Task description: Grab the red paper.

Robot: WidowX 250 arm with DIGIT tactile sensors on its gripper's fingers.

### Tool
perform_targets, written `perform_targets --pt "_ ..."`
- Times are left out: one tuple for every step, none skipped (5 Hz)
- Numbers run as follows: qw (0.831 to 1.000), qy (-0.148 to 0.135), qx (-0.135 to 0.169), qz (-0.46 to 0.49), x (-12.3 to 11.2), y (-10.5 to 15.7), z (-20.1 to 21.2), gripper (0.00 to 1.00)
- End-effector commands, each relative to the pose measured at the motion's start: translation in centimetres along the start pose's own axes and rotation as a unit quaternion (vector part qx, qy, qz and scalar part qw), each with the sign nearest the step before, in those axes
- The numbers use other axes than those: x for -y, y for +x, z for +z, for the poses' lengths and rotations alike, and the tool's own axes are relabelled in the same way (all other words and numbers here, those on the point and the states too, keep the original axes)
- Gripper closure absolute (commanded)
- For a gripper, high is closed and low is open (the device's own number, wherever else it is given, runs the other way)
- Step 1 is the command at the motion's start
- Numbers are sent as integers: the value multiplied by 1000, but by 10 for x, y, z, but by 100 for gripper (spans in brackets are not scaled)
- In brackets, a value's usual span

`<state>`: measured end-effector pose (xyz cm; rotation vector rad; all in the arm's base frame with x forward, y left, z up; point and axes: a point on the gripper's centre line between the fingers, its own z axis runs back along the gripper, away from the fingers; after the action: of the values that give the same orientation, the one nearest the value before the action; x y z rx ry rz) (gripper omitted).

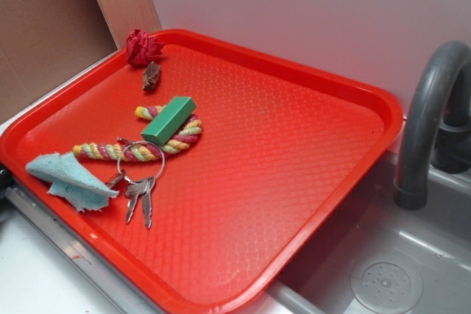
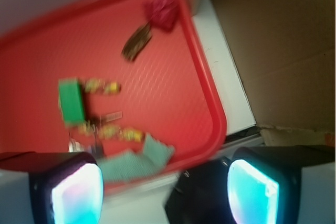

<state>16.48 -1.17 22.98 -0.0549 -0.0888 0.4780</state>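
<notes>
red paper (image 1: 142, 47) in tray corner; gripper (image 2: 165, 190) only wrist-visible

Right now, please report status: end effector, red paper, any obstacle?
End effector open, empty, high above tray. Red paper at far corner, untouched. Brown lump right beside it.

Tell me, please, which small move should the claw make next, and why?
Probably travel toward the tray's far corner, where the red paper lies beside the brown lump. The claw looks open and hangs over the near edge by the blue cloth, far from the paper.
</notes>
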Motion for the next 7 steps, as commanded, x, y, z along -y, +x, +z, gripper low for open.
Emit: perform_targets --pt "965 -23 51 255 -6 51 -16 0" --pt "935 -22 93 341 -7 77 -42 0" --pt "919 -13 129 372 -4 99 -70 0" --pt "908 -2 150 390 7 115 -96 0" --pt "903 14 168 395 17 127 -124 0" --pt "897 31 174 405 21 136 -148 0" --pt "893 42 177 412 19 143 -162 0"
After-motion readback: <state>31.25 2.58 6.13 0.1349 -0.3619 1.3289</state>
